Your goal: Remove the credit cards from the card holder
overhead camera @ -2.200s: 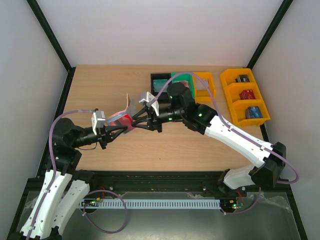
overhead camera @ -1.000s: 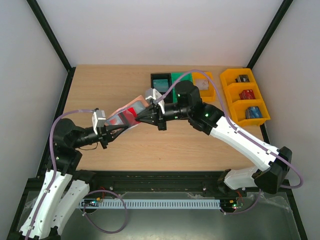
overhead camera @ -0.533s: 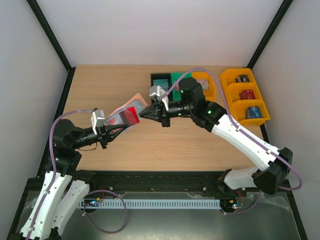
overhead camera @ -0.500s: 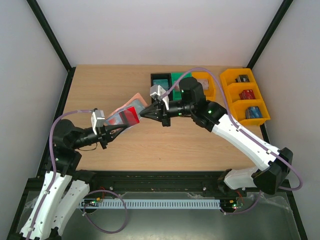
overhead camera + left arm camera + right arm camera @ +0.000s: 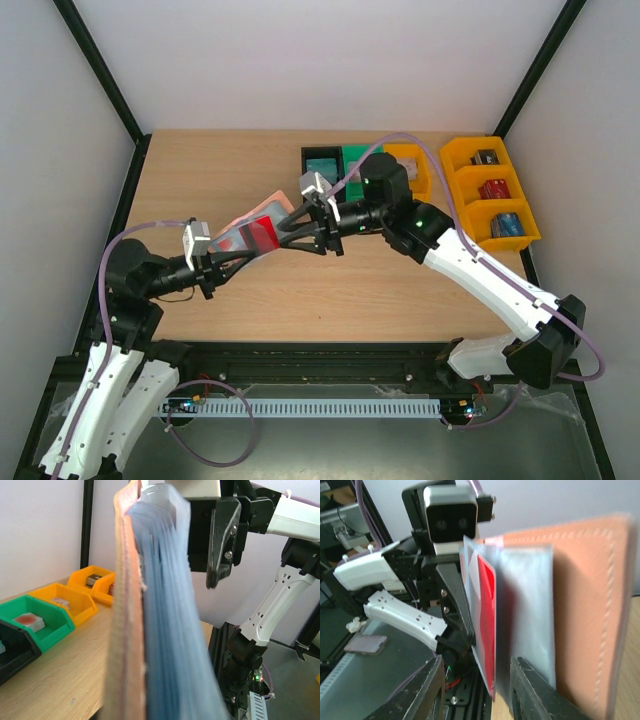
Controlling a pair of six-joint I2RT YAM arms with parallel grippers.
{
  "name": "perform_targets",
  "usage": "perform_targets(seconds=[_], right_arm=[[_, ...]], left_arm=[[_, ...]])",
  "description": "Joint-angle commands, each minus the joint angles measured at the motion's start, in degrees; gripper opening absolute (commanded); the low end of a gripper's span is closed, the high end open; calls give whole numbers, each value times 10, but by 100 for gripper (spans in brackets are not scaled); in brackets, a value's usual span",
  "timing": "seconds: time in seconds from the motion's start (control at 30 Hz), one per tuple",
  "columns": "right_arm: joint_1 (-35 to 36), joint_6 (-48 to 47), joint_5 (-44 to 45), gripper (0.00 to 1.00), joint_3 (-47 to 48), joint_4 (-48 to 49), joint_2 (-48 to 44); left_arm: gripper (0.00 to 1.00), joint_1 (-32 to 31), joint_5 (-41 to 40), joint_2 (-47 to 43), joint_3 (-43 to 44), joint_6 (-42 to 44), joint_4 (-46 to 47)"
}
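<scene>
**Card holder held off the table, red card between the spread right fingers**

Top external: The left gripper (image 5: 228,256) overlaps the near end of the card holder (image 5: 268,207), so its grip is partly hidden. The holder hangs clear of the table (image 5: 200,170) from that gripper, clamped at its lower-left end. It slants up and to the right, with pinkish-tan leather on the far side and a red credit card (image 5: 263,236) on the near side. The right gripper (image 5: 287,232) meets the holder's other end with its fingers spread apart. What each tip touches is too small to tell here. Behind it stand a black bin (image 5: 318,165), a green bin (image 5: 357,157) and orange bins (image 5: 490,190).

Left wrist: This gripper's own fingers are out of sight behind the holder. The holder fills the middle of the view, edge-on and blurred, with leather on the left and fanned blue-grey lining layers on the right. The cards cannot be told from those layers. One dark finger of the right gripper hangs just right of the holder's top, and contact is unclear.

Right wrist: Two dark fingers rise from the bottom edge, well parted. Between them stand the red card's edge and a blue-grey pocket. The right-hand finger lies in front of that pocket, and the leather flap is beyond it, outside the jaws. Whether either finger presses anything cannot be told. A pale sheet sits just behind the red card, and it is unclear whether it is a card or lining. The holder's lower part is cut off by the frame.
</scene>
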Motion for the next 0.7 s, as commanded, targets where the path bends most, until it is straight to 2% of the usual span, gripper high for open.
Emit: perform_targets(seconds=[0.0,0.23,0.4,0.43,0.57,0.67], right_arm=[[0,60,2,35,1,94,3],[8,84,25,32,7,115,24],[19,61,45,31,20,79,38],[20,59,45,29,20,77,38],[19,60,35,4,19,85,36],[19,59,23,2,21,84,34]], left_arm=[[2,1,18,-4,-2,15,14],[2,1,25,-2,3,20,13],[2,0,26,-2,1,18,15],[2,1,28,-2,0,18,16],[2,0,29,-2,0,18,12],[2,0,26,-2,0,18,13]])
